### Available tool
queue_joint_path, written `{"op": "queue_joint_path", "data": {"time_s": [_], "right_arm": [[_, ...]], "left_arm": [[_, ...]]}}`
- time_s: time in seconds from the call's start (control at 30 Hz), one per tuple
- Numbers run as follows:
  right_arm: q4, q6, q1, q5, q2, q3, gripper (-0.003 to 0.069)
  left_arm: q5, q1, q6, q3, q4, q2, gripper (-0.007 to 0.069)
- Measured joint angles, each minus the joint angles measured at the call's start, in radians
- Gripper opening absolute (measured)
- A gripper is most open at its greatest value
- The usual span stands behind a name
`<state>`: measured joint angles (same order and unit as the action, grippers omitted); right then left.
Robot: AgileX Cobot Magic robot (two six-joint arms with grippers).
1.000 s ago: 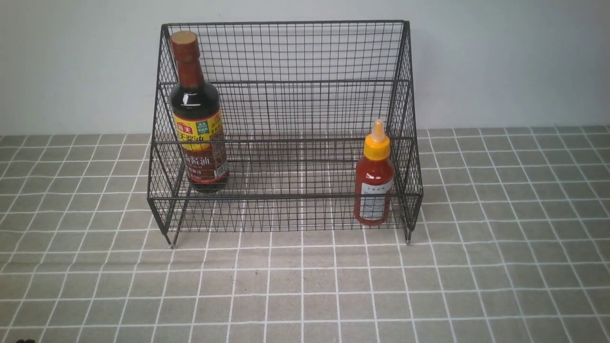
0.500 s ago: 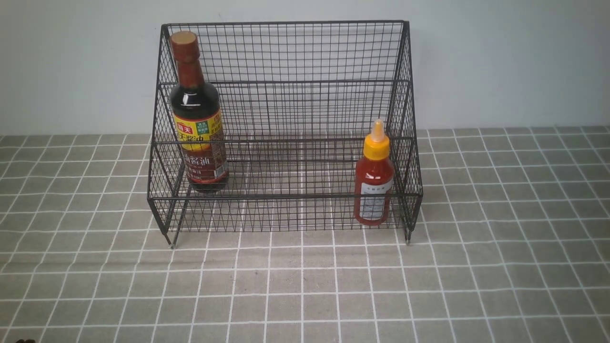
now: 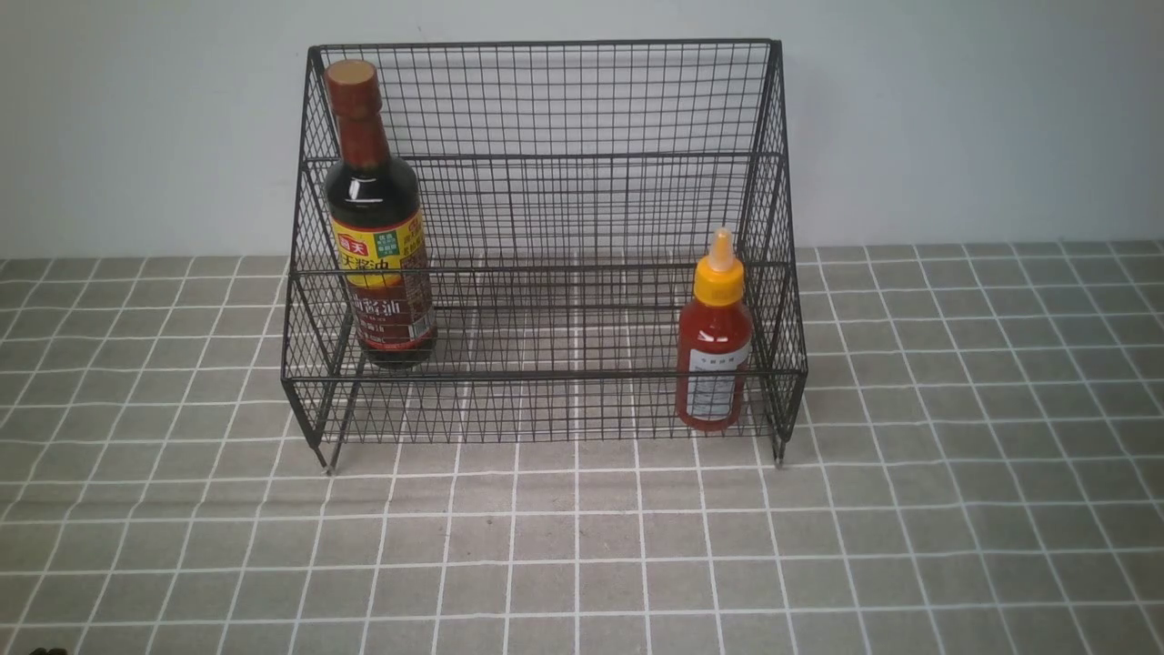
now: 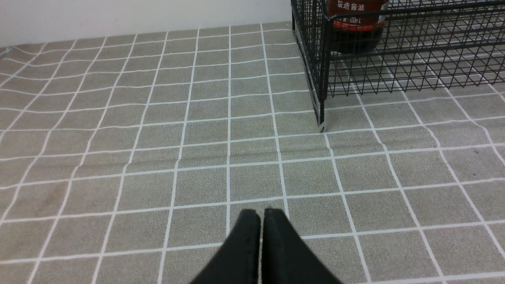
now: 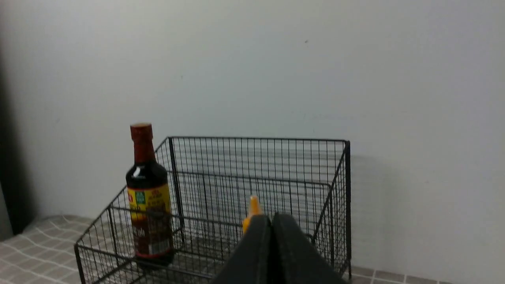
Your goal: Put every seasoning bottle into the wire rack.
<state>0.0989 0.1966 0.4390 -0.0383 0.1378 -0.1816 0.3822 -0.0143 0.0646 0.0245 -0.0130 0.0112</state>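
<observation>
In the front view, the soy sauce bottle (image 3: 375,218) stands upright at the left end of the wire rack (image 3: 546,246), on the lower tier behind the front rail. The red sauce bottle (image 3: 714,341) stands upright at the right end of the front tier, close to the side mesh. Neither arm shows here, and the tiled surface (image 3: 582,546) in front of the rack carries no further bottle. Judged from this, both bottles are placed and the task looks finished; nothing more than keeping the arms clear seems called for.

In the left wrist view, the left tool (image 4: 261,215) is closed, its tips pressed together and holding nothing, over bare tiles. The rack's corner foot and the base of the soy sauce bottle (image 4: 355,35) lie well apart from it, ahead.

In the right wrist view, the right tool (image 5: 272,221) is also closed and empty, raised and facing the rack (image 5: 252,189) from a distance. The yellow nozzle (image 5: 254,207) of the red sauce bottle peeks just beyond its tips.
</observation>
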Motion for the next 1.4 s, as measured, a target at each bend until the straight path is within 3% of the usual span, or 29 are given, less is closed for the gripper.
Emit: {"op": "queue_joint_path", "data": {"time_s": [0.17,0.2,0.4,0.47,0.57,0.67,1.4], "right_arm": [[0.036,0.0,-0.05,0.0,-0.043,0.062,-0.0013],[0.037,0.004,-0.121,-0.001,-0.059,0.093,-0.0013],[0.037,0.027,-0.329,-0.07,-0.096,0.207,-0.0013],[0.037,0.028,-0.353,-0.135,-0.119,0.208,-0.0013],[0.032,0.029,-0.365,-0.277,-0.147,0.208,-0.0013],[0.023,0.03,-0.37,-0.319,-0.147,0.206,-0.0013],[0.022,0.027,-0.37,-0.321,-0.149,0.206,-0.0013]], "left_arm": [[0.0,0.0,0.0,0.0,0.0,0.0,-0.0007],[0.0,0.0,0.0,0.0,0.0,0.0,-0.0007],[0.0,0.0,0.0,0.0,0.0,0.0,-0.0007],[0.0,0.0,0.0,0.0,0.0,0.0,-0.0007],[0.0,0.0,0.0,0.0,0.0,0.0,-0.0007],[0.0,0.0,0.0,0.0,0.0,0.0,-0.0007],[0.0,0.0,0.0,0.0,0.0,0.0,-0.0007]]}}
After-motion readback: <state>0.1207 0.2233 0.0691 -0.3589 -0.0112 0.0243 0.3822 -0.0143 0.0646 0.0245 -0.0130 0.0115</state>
